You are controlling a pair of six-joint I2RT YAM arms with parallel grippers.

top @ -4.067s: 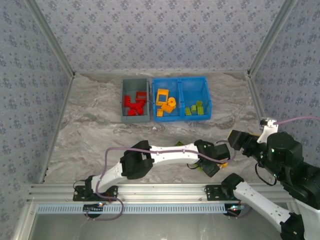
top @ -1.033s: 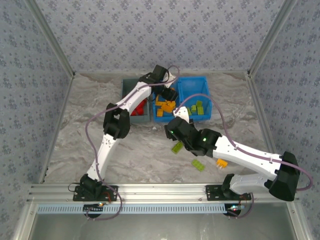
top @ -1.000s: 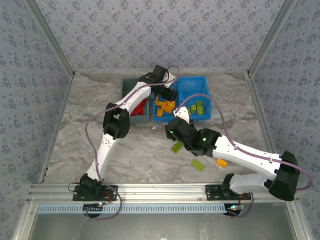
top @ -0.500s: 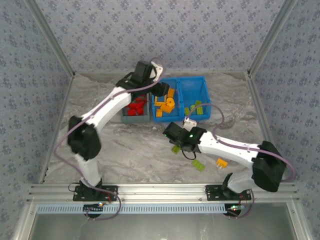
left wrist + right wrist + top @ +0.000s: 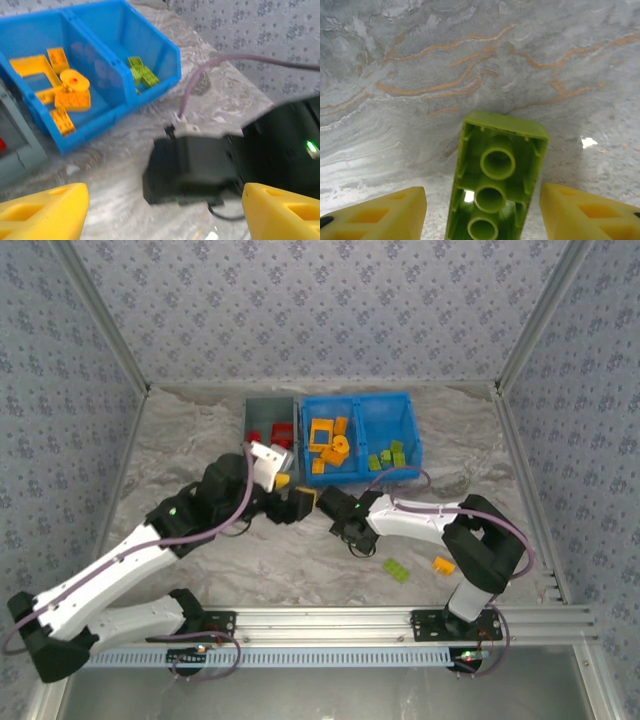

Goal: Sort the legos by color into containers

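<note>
At centre of tabletop (image 5: pixel 180 450), just near-side of the bins, items as seen:

1. left end effector (image 5: pixel 162 216): mine, open. Yellow fingertips (image 5: pixel 45 214) stand wide apart, nothing btwn them. It sits above the tabletop, pointing at my other wrist.
2. right end effector (image 5: pixel 482 215): mine, open, low over the tabletop. One fingertip each side of item 3, w/ a thin gap showing on both sides, so no grip.
3. lime brick (image 5: pixel 497 175): lying on the tabletop upside down, hollow tubes facing up, btwn the right fingertips.
4. gray bin (image 5: pixel 270 400): far side, left of the blue one and touching it. Holds red legos (image 5: pixel 283 432). Near end is hidden by my left arm.
5. blue bin (image 5: pixel 362 398): 2 compts. Left compt has orange legos (image 5: pixel 72 95), right compt has green legos (image 5: pixel 141 74).
6. Loose on the tabletop, near right side, well apart from the bins: second lime brick (image 5: pixel 397 570) and, near it, an orange brick (image 5: pixel 443 565).
</note>
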